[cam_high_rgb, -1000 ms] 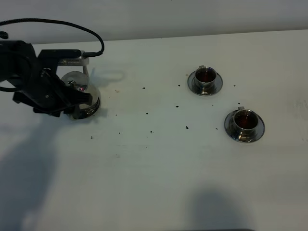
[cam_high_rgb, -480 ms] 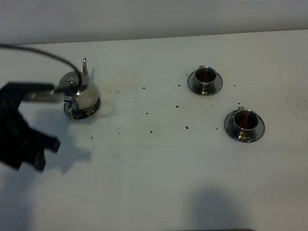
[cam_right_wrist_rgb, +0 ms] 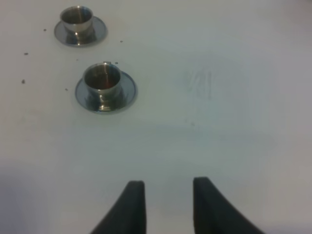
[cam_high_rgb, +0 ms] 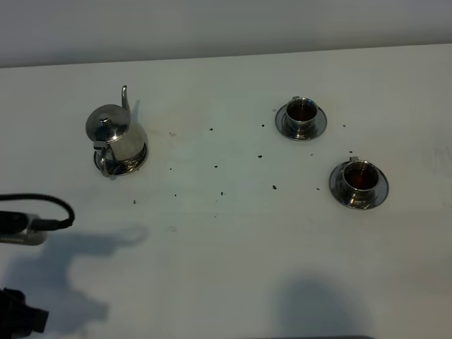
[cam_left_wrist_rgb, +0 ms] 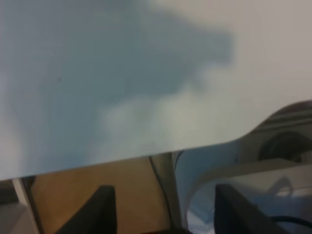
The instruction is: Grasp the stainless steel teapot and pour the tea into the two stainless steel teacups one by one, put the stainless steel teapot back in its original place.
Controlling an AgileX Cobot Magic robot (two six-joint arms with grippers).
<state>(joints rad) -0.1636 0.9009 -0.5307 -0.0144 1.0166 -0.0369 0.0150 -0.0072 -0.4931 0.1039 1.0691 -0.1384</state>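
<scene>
The stainless steel teapot (cam_high_rgb: pixel 116 135) stands upright on its round steel coaster (cam_high_rgb: pixel 133 164) at the back left, free of both grippers. The two steel teacups (cam_high_rgb: pixel 301 113) (cam_high_rgb: pixel 359 178) sit on their saucers at the right, each holding dark reddish-brown tea (cam_high_rgb: pixel 361 174). Both cups also show in the right wrist view (cam_right_wrist_rgb: pixel 102 80) (cam_right_wrist_rgb: pixel 76 17). My left gripper (cam_left_wrist_rgb: pixel 168 214) is open and empty, past the table's front-left edge. Only part of its arm (cam_high_rgb: pixel 20 227) shows in the exterior view. My right gripper (cam_right_wrist_rgb: pixel 168 204) is open and empty, well short of the cups.
Small dark specks (cam_high_rgb: pixel 220 192) are scattered over the white table (cam_high_rgb: pixel 233 240) between teapot and cups. The left wrist view shows the table edge (cam_left_wrist_rgb: pixel 146 157) with floor and frame parts below it. The left arm's black cable (cam_high_rgb: pixel 60 208) loops over the front-left corner.
My left gripper has let go of the teapot and drawn back toward the front-left table edge. The teapot stays standing on its coaster. Cups and right gripper have not moved.
</scene>
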